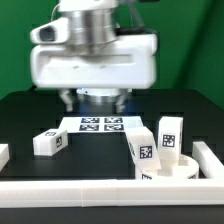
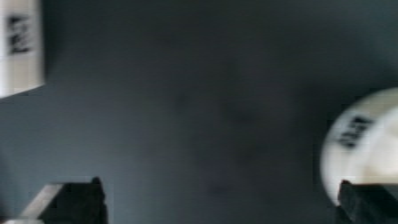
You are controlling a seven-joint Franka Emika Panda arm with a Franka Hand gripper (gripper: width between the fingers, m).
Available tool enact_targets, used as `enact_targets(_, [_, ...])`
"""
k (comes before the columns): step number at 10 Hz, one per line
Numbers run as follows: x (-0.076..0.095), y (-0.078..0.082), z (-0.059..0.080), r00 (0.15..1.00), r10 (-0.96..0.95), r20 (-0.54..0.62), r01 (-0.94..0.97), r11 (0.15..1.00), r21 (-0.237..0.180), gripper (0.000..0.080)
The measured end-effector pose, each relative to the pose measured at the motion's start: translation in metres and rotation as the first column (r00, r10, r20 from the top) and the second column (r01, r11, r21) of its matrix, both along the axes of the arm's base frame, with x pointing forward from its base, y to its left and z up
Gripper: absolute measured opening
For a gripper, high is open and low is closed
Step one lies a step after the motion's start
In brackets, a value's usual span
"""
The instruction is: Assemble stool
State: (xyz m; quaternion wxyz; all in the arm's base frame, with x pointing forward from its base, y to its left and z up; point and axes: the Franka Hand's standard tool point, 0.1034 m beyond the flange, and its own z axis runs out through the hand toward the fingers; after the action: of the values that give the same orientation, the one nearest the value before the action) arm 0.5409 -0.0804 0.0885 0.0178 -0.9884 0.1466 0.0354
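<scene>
**item: stool set, unassembled, on table**

- table (image 1: 30, 120): dark, flat. a low white rail (image 1: 80, 188) runs along the near edge and turns up the exterior view's right side.
- seat (image 1: 172, 167): white round disc, lying flat on the table at the exterior view's right, close inside the corner of the rail.
- upright leg (image 1: 170, 132): white oblong block standing on end, tag facing the camera, at the back of the seat. whether it stands on the disc or just behind it cannot be told.
- tilted leg (image 1: 142, 148): white block, tag showing, standing tilted on the seat, on the exterior view's left part of it.
- lying leg (image 1: 50, 143): white block on its side with tags on its top and long side, well apart from the seat, toward the exterior view's left.
- edge piece (image 1: 3, 155): white, cut off by the exterior view's left border. kind cannot be told.
- marker board (image 1: 100, 124): flat white sheet of tags at table centre.
- arm (image 1: 95, 55): white body, blurred, above the marker board.
- end effector (image 1: 93, 103): jaws wide apart, holding nothing. in the wrist view (image 2: 222, 205) both dark fingertips (image 2: 71, 200) show with bare dark table between them.
- wrist view, other: a white tagged piece (image 2: 15, 50) at one edge and a curved white part (image 2: 365, 135) with a tag at the opposite edge, only the first clear of the fingertips. both are too blurred to name.
</scene>
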Motion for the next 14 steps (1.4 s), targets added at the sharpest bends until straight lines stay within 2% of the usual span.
enact_targets(1, [-0.003, -0.020, -0.002, 1.000, -0.023, -0.003, 0.023, 1.000, -0.008, 0.0649])
enact_targets(2, [-0.004, -0.027, -0.001, 0.999, -0.035, -0.003, 0.035, 0.999, -0.011, 0.0649])
enact_targets(4, [-0.003, -0.020, -0.002, 1.000, -0.024, -0.004, 0.024, 1.000, -0.009, 0.0649])
enact_targets(7, [-0.007, -0.025, -0.004, 0.999, -0.036, -0.014, 0.036, 0.999, -0.008, 0.0649])
enact_targets(9, [-0.020, -0.054, -0.011, 0.994, -0.080, -0.069, 0.079, 0.997, -0.009, 0.0649])
enact_targets(10, [-0.021, -0.070, -0.016, 0.991, -0.099, -0.090, 0.098, 0.995, -0.014, 0.0649])
enact_targets(11, [-0.017, -0.079, -0.021, 0.993, -0.096, -0.074, 0.094, 0.995, -0.036, 0.0649])
enact_targets(13, [-0.023, -0.080, -0.024, 0.991, -0.085, -0.105, 0.084, 0.996, -0.014, 0.0649])
enact_targets(14, [-0.021, -0.079, -0.024, 0.992, -0.082, -0.100, 0.081, 0.997, -0.015, 0.0649])
